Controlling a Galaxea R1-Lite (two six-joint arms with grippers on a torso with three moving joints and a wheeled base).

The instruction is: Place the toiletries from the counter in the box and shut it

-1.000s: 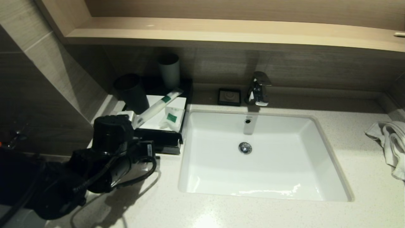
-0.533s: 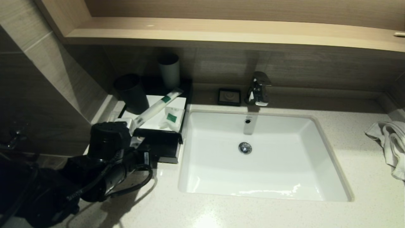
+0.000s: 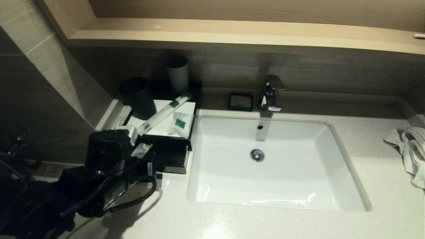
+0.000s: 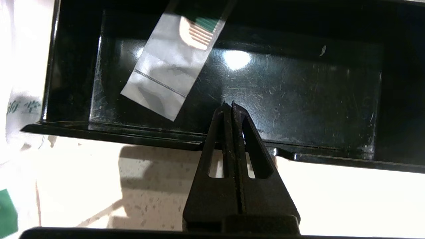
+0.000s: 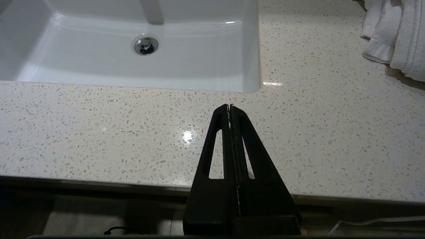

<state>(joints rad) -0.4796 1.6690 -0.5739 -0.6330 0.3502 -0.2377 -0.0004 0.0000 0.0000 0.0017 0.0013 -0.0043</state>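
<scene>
The black box (image 3: 192,109) stands left of the sink, and its drawer (image 3: 172,156) is pulled out toward me. One translucent sachet (image 4: 169,66) lies inside the drawer (image 4: 298,83); it also shows in the head view (image 3: 141,150). A long sachet (image 3: 164,113) and a small squarish sachet (image 3: 181,123) lie on the box's white top panel. My left gripper (image 4: 228,103) is shut, its tips just inside the drawer's front wall; in the head view the gripper (image 3: 150,165) is at the drawer's front left. My right gripper (image 5: 229,106) is shut and empty over the counter's (image 5: 99,126) front edge.
A dark cup (image 3: 137,98) and a pale cup (image 3: 177,73) stand at the back of the box. The white sink (image 3: 275,166), tap (image 3: 272,93) and black soap dish (image 3: 240,101) are to the right. A white towel (image 3: 410,149) lies far right. Another white sachet (image 4: 20,99) lies beside the drawer.
My left arm has drawn back toward me and to the left. The drawer front has come out with it, and the sachet inside has come into sight.
</scene>
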